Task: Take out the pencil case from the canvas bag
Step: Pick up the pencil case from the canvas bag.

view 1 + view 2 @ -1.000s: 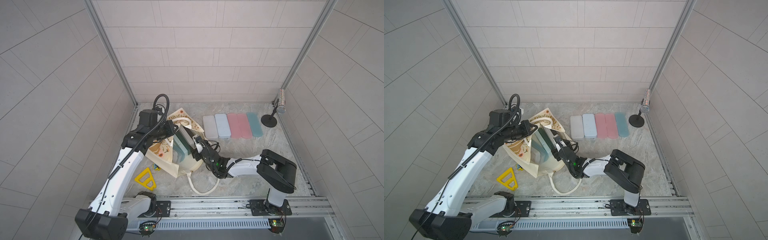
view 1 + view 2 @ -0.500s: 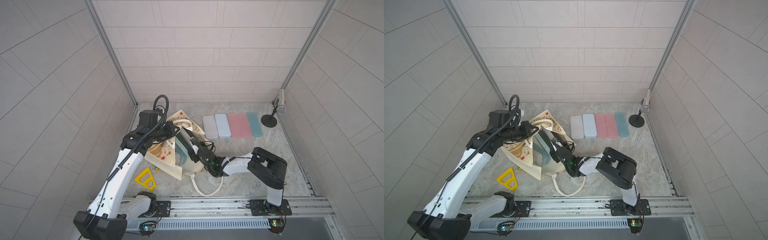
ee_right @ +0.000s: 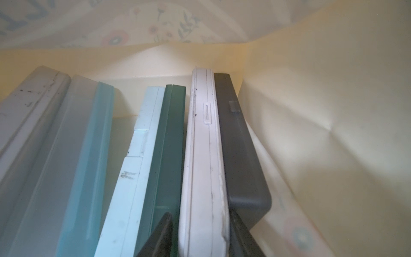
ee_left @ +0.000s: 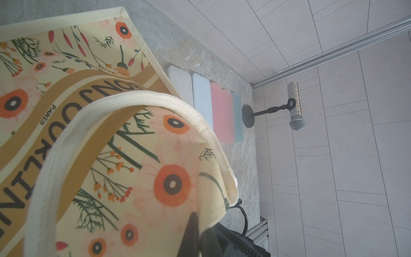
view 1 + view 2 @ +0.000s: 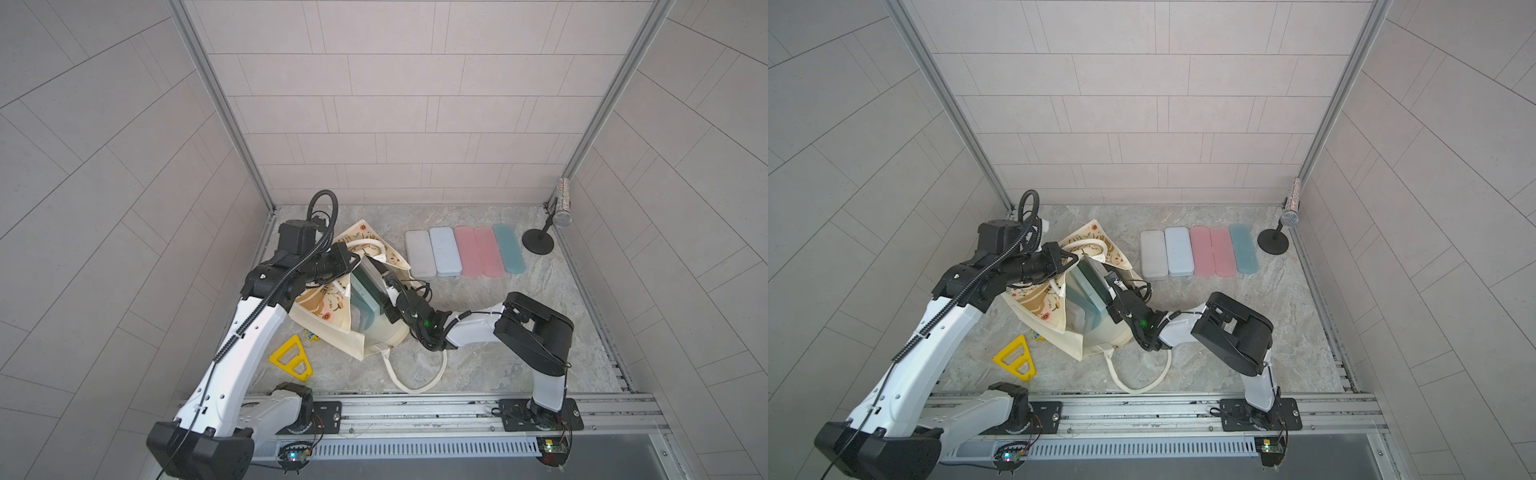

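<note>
With the left gripper (image 5: pixel 351 261) pinching the bag (image 5: pixel 328 318) open, we square the right gripper (image 3: pixel 200 213) astride the white case (image 3: pixel 203 155), clamped or not we cannot tell, before pulling.

My left gripper (image 5: pixel 1070 260) pinches the rim of the cream canvas bag with orange flowers (image 5: pixel 1050 309). My right gripper (image 5: pixel 1109 284) pokes into it from 3 o'clock. A row of flat pastel cases (image 5: pixel 1178 257) lies at its 2 o'clock.

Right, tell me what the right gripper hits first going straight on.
The right gripper straddles the white pencil case in the canvas bag, so that case's end would likely meet its palm first.
</note>
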`<action>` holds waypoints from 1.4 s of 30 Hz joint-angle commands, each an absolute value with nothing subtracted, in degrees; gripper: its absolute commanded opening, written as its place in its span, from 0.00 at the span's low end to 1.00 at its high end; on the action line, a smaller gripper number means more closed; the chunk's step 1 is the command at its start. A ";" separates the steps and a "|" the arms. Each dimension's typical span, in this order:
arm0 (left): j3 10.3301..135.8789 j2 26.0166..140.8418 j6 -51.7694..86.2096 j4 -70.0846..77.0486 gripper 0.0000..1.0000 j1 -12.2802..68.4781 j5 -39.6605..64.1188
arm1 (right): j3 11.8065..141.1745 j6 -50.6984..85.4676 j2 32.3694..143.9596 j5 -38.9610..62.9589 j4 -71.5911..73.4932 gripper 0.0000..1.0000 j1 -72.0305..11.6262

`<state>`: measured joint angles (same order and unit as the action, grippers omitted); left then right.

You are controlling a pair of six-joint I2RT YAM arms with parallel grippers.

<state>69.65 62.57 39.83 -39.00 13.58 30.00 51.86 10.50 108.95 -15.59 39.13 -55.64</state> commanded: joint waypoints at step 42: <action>71.17 63.00 38.58 -33.60 0.00 13.90 30.88 | 47.59 7.48 95.80 -16.72 25.77 0.31 -57.36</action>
